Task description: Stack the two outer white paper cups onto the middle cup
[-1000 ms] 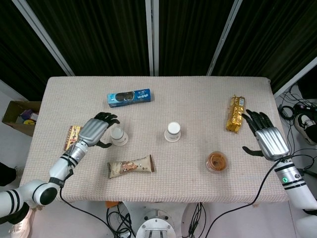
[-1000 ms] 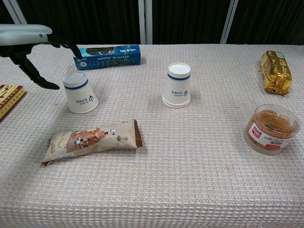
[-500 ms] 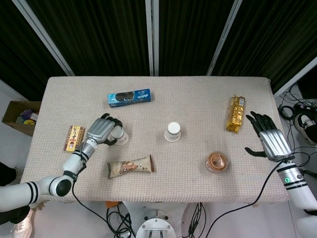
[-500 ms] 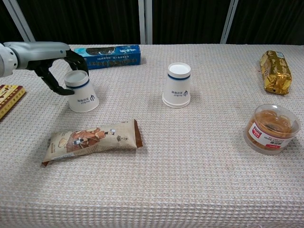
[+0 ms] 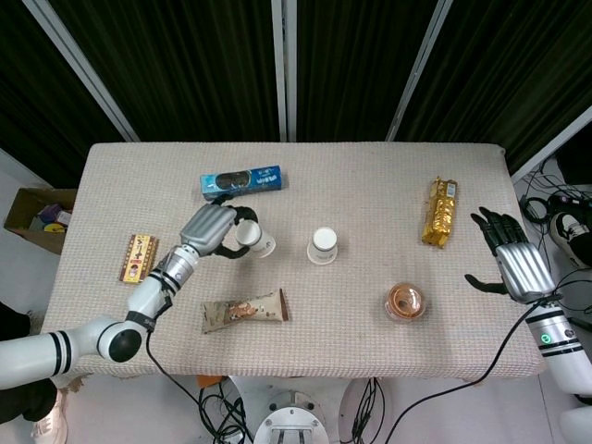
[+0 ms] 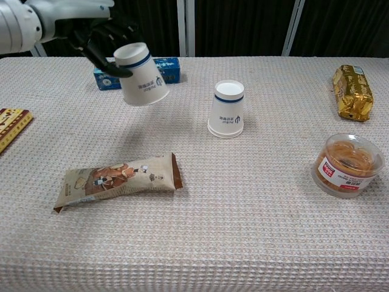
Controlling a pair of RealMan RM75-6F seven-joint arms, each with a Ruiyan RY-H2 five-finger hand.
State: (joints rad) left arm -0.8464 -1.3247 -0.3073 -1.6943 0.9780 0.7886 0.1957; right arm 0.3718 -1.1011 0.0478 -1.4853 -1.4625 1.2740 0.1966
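My left hand [image 5: 215,228] [image 6: 91,24] grips a white paper cup [image 5: 253,240] [image 6: 141,76] with a blue band, lifted off the table and tilted, its mouth pointing down and to the right. The middle cup [image 5: 322,246] [image 6: 228,109] stands upside down on the table, to the right of the held cup and apart from it. My right hand [image 5: 511,262] hovers open at the table's right edge, holding nothing; the chest view does not show it. I see only these two cups.
A blue cookie box [image 5: 240,181] lies behind the held cup. A snack bar wrapper [image 5: 244,312] [image 6: 117,179] lies in front of it. A round clear tub [image 5: 405,302] [image 6: 347,164] and a gold packet [image 5: 441,212] [image 6: 352,91] sit on the right. A small bar [image 5: 136,257] lies at the left.
My left hand closed around the left cup, lifted it off the table and carried it right toward the middle cup. My right hand drifted slightly right and away.
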